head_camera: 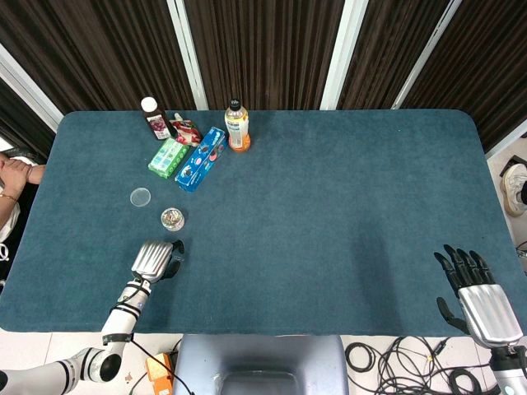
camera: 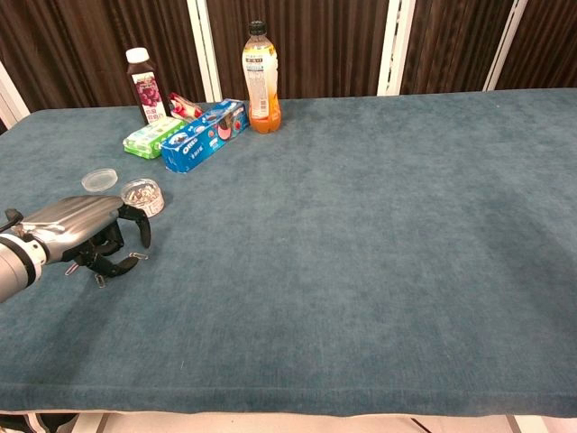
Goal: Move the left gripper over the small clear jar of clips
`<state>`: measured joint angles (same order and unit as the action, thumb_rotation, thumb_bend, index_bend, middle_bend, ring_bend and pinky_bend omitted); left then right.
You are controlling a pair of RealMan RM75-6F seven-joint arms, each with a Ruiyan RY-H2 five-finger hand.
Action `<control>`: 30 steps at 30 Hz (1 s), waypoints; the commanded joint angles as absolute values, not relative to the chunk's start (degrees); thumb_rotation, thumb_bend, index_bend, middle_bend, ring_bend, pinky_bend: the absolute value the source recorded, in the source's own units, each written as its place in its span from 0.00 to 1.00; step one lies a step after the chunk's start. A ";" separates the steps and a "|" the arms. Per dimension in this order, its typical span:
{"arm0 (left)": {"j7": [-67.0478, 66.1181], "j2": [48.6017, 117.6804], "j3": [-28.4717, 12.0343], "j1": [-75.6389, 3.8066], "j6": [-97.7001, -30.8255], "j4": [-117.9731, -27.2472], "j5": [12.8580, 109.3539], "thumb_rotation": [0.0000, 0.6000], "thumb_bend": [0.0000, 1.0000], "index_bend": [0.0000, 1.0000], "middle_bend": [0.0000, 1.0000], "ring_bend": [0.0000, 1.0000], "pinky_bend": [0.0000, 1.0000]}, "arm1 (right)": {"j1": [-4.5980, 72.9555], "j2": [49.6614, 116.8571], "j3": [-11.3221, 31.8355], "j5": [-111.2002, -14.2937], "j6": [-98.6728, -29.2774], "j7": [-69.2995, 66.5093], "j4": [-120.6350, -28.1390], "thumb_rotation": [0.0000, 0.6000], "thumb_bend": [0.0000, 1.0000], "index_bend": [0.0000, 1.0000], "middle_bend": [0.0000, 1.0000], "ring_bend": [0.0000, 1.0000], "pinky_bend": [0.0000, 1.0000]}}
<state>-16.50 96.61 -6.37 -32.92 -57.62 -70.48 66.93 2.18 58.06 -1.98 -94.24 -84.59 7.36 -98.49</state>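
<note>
The small clear jar of clips [head_camera: 172,218] [camera: 142,197] stands open at the table's left, with its round clear lid [head_camera: 141,197] [camera: 99,179] lying just beyond it to the left. My left hand [head_camera: 156,259] [camera: 90,233] hovers low just in front of the jar, fingers curled down. A small metal clip [camera: 135,257] sticks out at the curled fingertips and looks pinched there. My right hand [head_camera: 473,288] is at the front right table edge, fingers spread and holding nothing; the chest view does not show it.
Loose clips [camera: 97,278] lie on the cloth under the left hand. At the back left stand a dark juice bottle [head_camera: 154,118], a green pack [head_camera: 168,157], a blue biscuit box [head_camera: 202,159] and an orange drink bottle [head_camera: 238,126]. A person's hand [head_camera: 16,173] shows at the far left.
</note>
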 commanded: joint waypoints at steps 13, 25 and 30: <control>-16.66 97.69 -6.61 -33.02 -56.94 -69.35 66.81 1.00 0.38 0.50 1.00 1.00 1.00 | 1.95 57.72 -2.09 -94.43 -85.11 6.68 -98.35 1.00 0.37 0.00 0.00 0.00 0.03; -17.03 98.22 -6.91 -33.25 -56.23 -68.49 66.40 1.00 0.38 0.57 1.00 1.00 1.00 | 1.83 57.60 -2.04 -94.31 -85.29 6.34 -98.19 1.00 0.37 0.00 0.00 0.00 0.03; -17.08 98.14 -6.96 -33.25 -55.88 -68.51 66.13 1.00 0.37 0.61 1.00 1.00 1.00 | 1.88 57.66 -2.03 -94.30 -85.17 6.43 -98.19 1.00 0.37 0.00 0.00 0.00 0.03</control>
